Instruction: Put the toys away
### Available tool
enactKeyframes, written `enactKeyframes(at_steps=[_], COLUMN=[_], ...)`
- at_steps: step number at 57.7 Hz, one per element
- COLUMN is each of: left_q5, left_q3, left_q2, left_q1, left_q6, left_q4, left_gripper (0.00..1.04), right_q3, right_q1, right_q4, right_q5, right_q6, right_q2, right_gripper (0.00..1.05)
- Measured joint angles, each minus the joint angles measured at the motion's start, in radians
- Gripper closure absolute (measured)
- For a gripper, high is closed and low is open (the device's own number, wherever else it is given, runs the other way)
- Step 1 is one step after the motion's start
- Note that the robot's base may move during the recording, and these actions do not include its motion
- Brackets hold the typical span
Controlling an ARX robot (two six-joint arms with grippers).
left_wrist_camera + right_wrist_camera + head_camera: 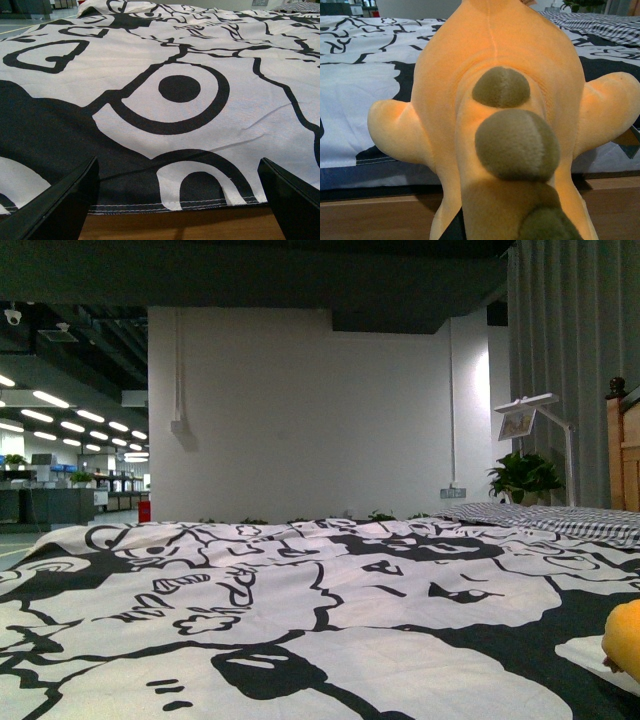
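The orange-yellow plush animal point(495, 100) fills the right wrist view, soft and rounded, with olive-green round bumps down its back and two stubby limbs spread sideways. My right gripper point(505, 230) is shut on its near end; only a dark sliver of one finger shows beside the plush. In the front view just an orange bulge of the toy point(624, 638) shows at the right edge. My left gripper point(182, 200) is open with nothing between its dark fingers point(55, 205), hovering at the hem of the black-and-white cartoon bedspread point(165, 130).
The bedspread point(300, 610) covers a wide bed with a wooden edge point(175, 225) below the hem. A checked pillow point(560, 518), a wooden headboard point(625, 445), a potted plant point(522, 478) and a lamp stand at the far right. A white wall rises behind.
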Motion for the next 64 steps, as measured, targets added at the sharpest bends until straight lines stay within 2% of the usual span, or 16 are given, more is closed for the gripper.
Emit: enactKeyframes(at_steps=[6,11,64], left_q5=[0.0,0.0,0.0], left_q3=[0.0,0.0,0.0], left_q2=[0.0,0.0,0.0], left_q1=[0.0,0.0,0.0], left_q6=[0.0,0.0,0.0], left_q4=[0.0,0.0,0.0], left_gripper=[0.06,0.06,0.06], right_q3=[-0.021,-0.036,-0.036], right_q1=[0.0,0.0,0.0], right_q4=[-0.015,-0.153,-0.161], right_q5=[0.0,0.001,0.0], right_q6=[0.0,0.0,0.0], right_q2=[-0.044,-0.178,-0.193], right_gripper=[0.98,0.98,0.98])
